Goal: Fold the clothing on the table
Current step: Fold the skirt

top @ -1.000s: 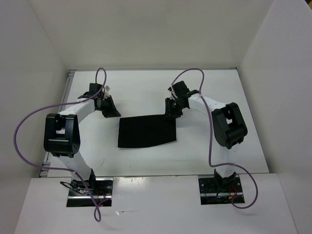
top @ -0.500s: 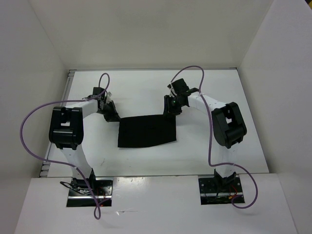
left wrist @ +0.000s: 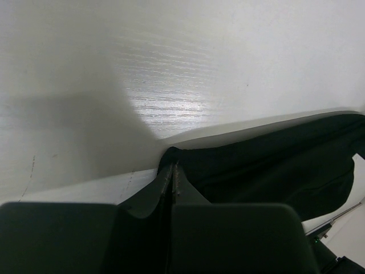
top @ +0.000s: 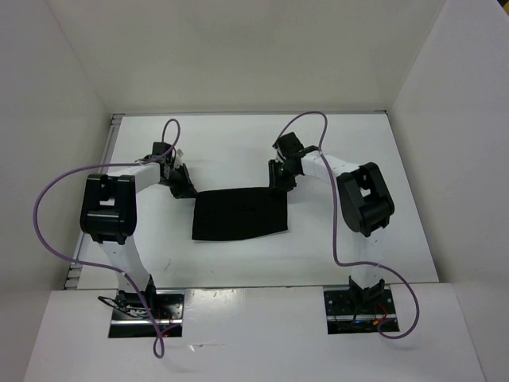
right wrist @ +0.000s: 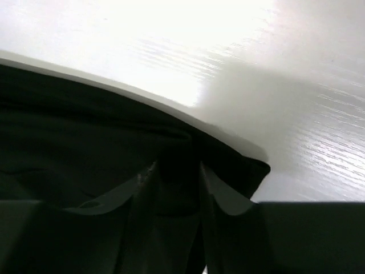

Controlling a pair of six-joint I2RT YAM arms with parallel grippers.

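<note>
Left fingers (left wrist: 161,188) clenched at one corner of the single clothing (top: 238,215), right fingers (right wrist: 219,197) parted astride another.

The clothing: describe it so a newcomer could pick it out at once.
On the glossy white table, look near the middle. The clothing lies flat there: a plain black rough rectangle, with the left end effector and the right end effector at its far corners. Unlike them, it is matte, broad and flat.
</note>
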